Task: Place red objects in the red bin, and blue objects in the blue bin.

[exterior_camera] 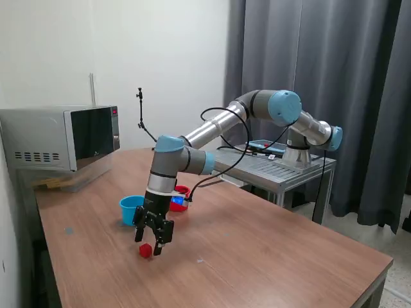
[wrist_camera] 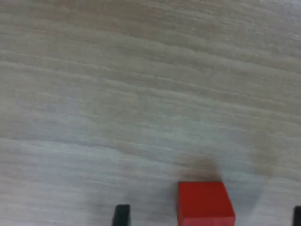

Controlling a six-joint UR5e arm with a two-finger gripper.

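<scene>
Between the spread fingers of the pincer [exterior_camera: 153, 244], low over the tabletop [exterior_camera: 257, 256], sits a small red cube [exterior_camera: 146, 249]; in the wrist view the red cube [wrist_camera: 205, 201] lies closer to one dark fingertip [wrist_camera: 122, 214] than to the other, which barely shows at the picture's edge, so the jaws stand apart and grip nothing. My judgement is that the cube is light, rigid and smooth-faced, probably wood or plastic, so it should neither deform nor break, though it could skid on the surface if one finger reaches it first. The best hold looks like two opposite flat side faces, squarely, with the cube centred between the fingers before they close. Behind the pincer, toward the arm's base, stand the light blue cup [exterior_camera: 131, 209] and, just beyond the wrist, the red cup [exterior_camera: 180, 198], partly hidden by the arm; something blue shows at the red cup's near side, but I cannot tell what it is. No other cubes are plainly visible. The surface is a wood-grain laminate, flat and matt. Farther off sit a microwave [exterior_camera: 61, 138] on the far side of the tabletop, a white wall and dark grey curtains [exterior_camera: 321, 64] behind the metal stand [exterior_camera: 282, 168] carrying the arm.
</scene>
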